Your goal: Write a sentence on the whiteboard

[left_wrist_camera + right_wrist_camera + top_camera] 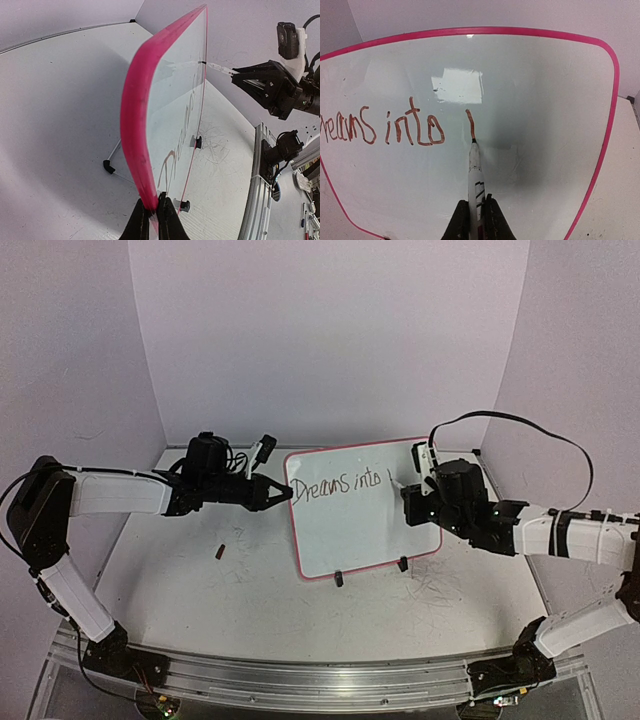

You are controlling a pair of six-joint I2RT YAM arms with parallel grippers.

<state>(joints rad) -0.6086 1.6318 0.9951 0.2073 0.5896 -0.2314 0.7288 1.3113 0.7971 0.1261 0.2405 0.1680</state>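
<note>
Robot arms are flanking the whiteboard [360, 530], which is standing nearly upright on small black clip feet [338, 578] toward the back of the scuffed white bench [200, 590]. The pink-framed board is sitting between the two arms, its glossy face turned toward the camera above. The left end effector [285, 494] is clenching the board's left edge, its two dark fingers [167, 222] pinching the pink frame beside the start of the writing (seen edge-on from the left wrist). The right end effector [410, 495], on the board's right side, is grasping a white marker [475, 170], its fingers closed around the barrel and the dark tip touching the board's face. The sentence [385, 125] is running in one line across the upper half of the board, reading "Dreams into" and then a single short upright stroke; the marker tip is resting at the foot of that stroke. The ink is looking reddish-brown from the right wrist and darker from above. A thin prop [112, 159] with a black foot is showing behind the board in the left wrist view. A small dark object [220, 552], too small to identify, is lying on the bench near the left arm, well apart from the board.
</note>
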